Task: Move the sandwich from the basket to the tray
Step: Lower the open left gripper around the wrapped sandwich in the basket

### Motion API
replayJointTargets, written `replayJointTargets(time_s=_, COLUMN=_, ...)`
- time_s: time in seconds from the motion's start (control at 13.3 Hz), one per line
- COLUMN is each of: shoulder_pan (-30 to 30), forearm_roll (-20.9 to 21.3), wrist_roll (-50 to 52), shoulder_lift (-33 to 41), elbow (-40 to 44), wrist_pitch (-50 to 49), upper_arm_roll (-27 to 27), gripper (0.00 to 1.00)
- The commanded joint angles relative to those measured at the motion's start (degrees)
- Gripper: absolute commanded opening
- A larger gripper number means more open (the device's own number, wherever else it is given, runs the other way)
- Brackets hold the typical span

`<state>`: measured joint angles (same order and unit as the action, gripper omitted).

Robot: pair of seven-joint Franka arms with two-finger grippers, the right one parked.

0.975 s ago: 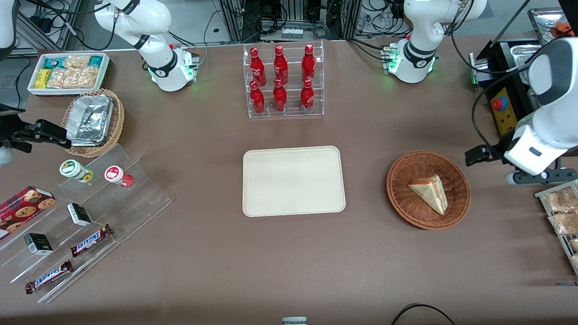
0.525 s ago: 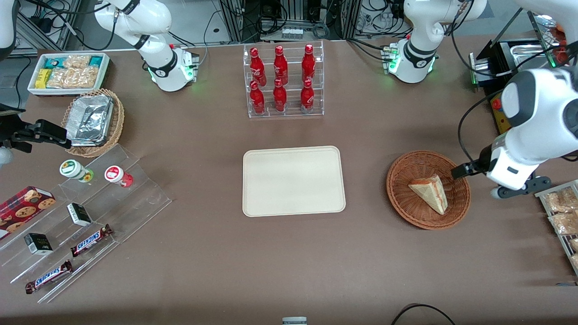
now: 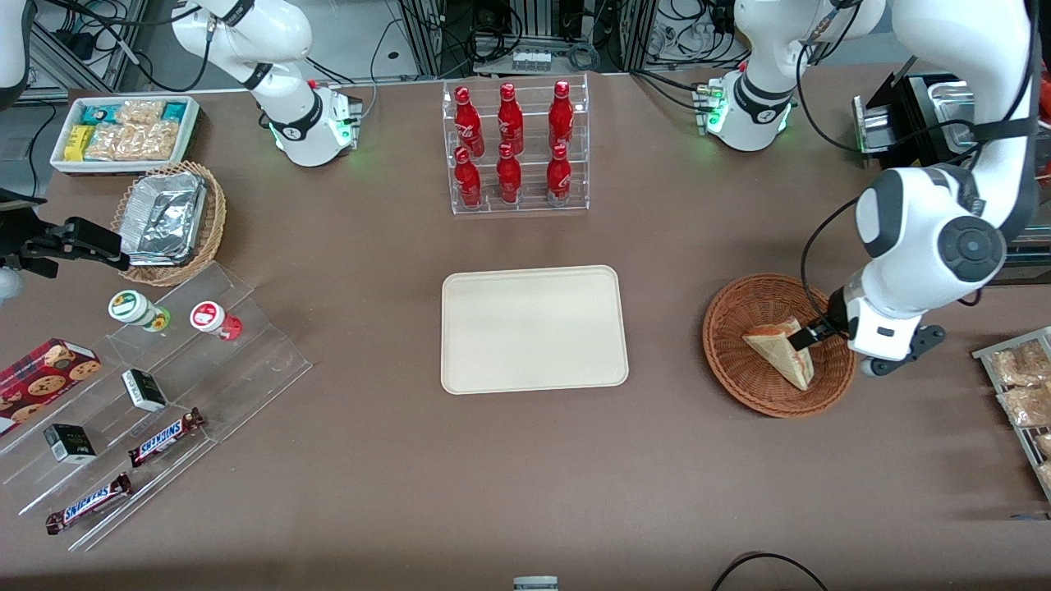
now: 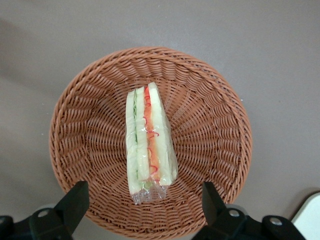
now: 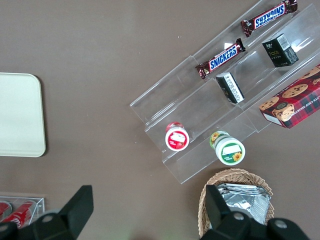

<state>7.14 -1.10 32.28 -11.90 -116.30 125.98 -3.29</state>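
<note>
One claw point(image 4: 142, 210) wide open, apparently hovering above sandwich point(image 4: 149, 142).

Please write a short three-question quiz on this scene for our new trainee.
1. True or false: the sandwich lies in the basket.
2. The gripper is: A) shut on the sandwich; B) open above the basket; C) over the tray.
3. How many red bottles stand in the clear rack?

Key: 1. True; the tray holds nothing yet. 2. B; its fingers hover above the sandwich's end without touching it. 3. Six.
</note>
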Motion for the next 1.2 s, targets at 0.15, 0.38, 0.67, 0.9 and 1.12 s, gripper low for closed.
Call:
replayJointTargets(time_s=0.15, shoulder_pan=0.5, forearm_roll=-0.2, wrist_roll=4.3, shoulder_lift=1.3, elbow=-6.6, wrist_pitch=7.4, upper_arm_roll=-0.1, gripper=1.0)
replayJointTargets(time_s=0.38, shoulder_pan=0.5, forearm_roll=-0.2, wrist_roll=4.5, shoulder_lift=0.0, elbow=-8.2, wrist_pitch=11.6, upper_arm_roll=-0.1, gripper=1.0)
replayJointTargets(time_s=0.67, shoulder_pan=0.5, forearm_roll=-0.2, wrist_roll=4.5, shoulder_lift=-1.9, elbow=-8.3, wrist_pitch=13.3, upper_arm_roll=0.0, gripper=1.0)
replayJointTargets(time_s=0.9, shoulder_pan=0.5, forearm_roll=-0.2, wrist_roll=4.5, shoulder_lift=-2.6, elbow=-8.3, wrist_pitch=13.4, upper_arm_roll=0.0, gripper=1.0)
replayJointTargets(time_s=1.12, shoulder_pan=0.5, forearm_roll=-0.3, wrist_roll=4.5, shoulder_lift=-3.3, elbow=-8.3, wrist_pitch=14.3, upper_arm_roll=0.4, gripper=1.0)
